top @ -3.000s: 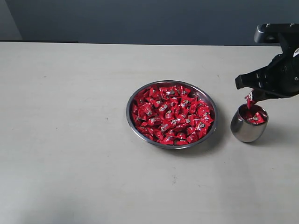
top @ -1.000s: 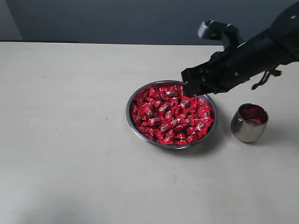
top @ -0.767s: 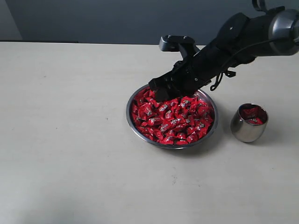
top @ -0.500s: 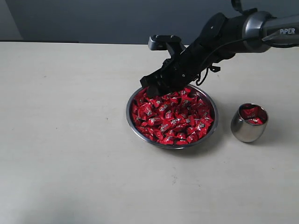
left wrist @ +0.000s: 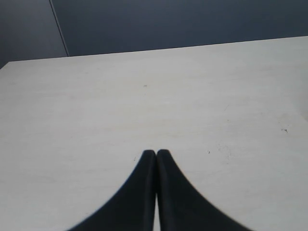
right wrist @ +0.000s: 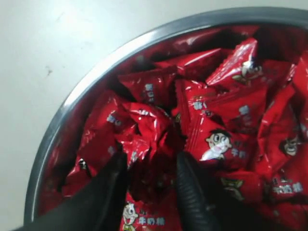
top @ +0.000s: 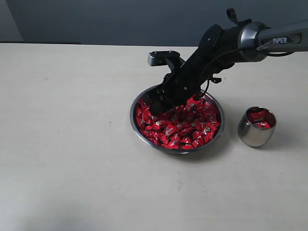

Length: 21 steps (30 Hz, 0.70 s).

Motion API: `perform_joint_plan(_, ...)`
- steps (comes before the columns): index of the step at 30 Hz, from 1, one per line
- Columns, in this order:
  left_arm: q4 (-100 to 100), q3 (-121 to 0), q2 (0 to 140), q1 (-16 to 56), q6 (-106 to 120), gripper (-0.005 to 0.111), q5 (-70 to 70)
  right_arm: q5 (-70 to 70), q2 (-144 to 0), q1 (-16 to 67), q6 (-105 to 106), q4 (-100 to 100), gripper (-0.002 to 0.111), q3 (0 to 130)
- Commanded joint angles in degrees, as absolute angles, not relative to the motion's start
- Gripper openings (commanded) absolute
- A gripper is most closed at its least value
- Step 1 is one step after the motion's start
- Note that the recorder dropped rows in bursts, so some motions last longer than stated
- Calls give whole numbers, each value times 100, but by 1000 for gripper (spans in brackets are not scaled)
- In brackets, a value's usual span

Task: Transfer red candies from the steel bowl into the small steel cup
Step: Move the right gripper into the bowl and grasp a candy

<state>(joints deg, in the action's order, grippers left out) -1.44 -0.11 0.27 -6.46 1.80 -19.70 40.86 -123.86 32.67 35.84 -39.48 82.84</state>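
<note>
The steel bowl (top: 178,151) sits mid-table, heaped with red candies (top: 185,126). My right gripper (top: 156,103) reaches across into the bowl's far left part, its tips down in the pile. In the right wrist view the right gripper (right wrist: 151,161) is open, its black fingers (right wrist: 190,187) apart with red candies (right wrist: 216,125) lying between and around them, close to the bowl's rim (right wrist: 96,77). The small steel cup (top: 255,132) stands upright right of the bowl with a few red candies (top: 260,119) inside. My left gripper (left wrist: 155,153) is shut and empty over bare table.
The pale table (top: 72,144) stretches bare to the left of the bowl and in front of it. A dark wall (top: 120,19) runs along the table's far edge. The right arm (top: 231,41) slants over the bowl's far right rim.
The right gripper has swung left from over the cup to the bowl's far left and dropped into the candies. Bowl and cup have not moved.
</note>
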Motion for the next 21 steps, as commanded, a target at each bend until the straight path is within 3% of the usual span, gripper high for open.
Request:
perform_joint_plan(1,-155,0,0,-618,168,0,-1914,4138,-12383,3313,3600,-3946,34,8316)
perform_joint_plan(11,-155,0,0,-618,168,0,-1914,3868,-12383,3546,3600,-3739,33,8316)
perform_joint_plan(14,-155,0,0,-618,168,0,-1914,3882,-12383,3546,3438,-3389,25,8316)
perform_joint_plan(19,-155,0,0,-618,168,0,-1914,3882,-12383,3546,3251,-3091,-1,8316)
perform_joint_plan(21,-155,0,0,-618,168,0,-1914,3870,-12373,3546,3251,-3091,-1,8316)
